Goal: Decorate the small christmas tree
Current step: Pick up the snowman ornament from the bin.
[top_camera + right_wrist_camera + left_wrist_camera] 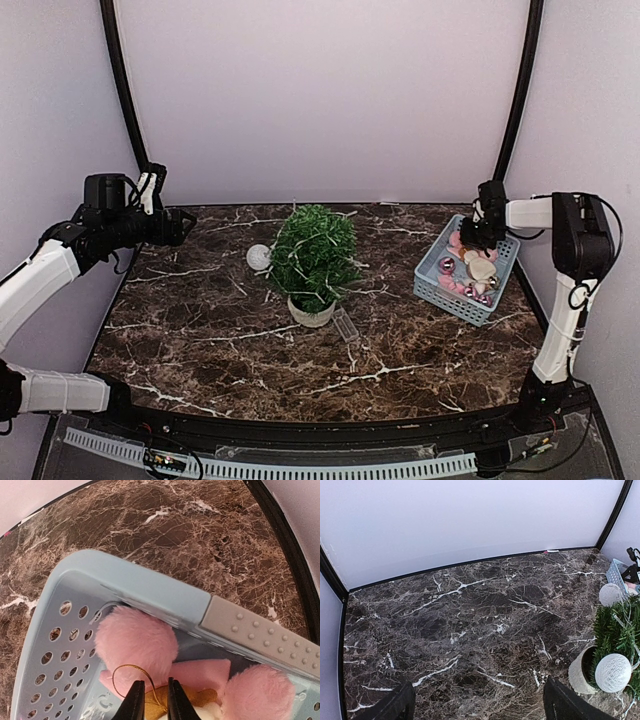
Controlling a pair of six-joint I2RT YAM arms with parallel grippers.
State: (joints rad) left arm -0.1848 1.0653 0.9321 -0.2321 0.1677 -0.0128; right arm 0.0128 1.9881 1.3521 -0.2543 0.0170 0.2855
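Note:
The small christmas tree (313, 255) stands mid-table in a pale pot (311, 312), strung with white lights; the left wrist view catches its edge (620, 630) with a white ball (612, 672) hanging low on it. My right gripper (470, 235) reaches down into the blue basket (435, 285). In the right wrist view its jaws (156, 700) are nearly together with a narrow gap, straddling the gold loop cord (122, 672) of a pink and gold ornament (200, 672) beside a pink pom-pom (135, 642). My left gripper (185, 226) hovers at the far left, wide open (480, 707) and empty.
A white ball (259, 257) hangs on the left side of the tree. A small clear plastic piece (346, 325) lies near the pot. The basket (150, 587) holds several pink, silver and cream ornaments, including a second pom-pom (257, 692). Walls enclose the back and sides.

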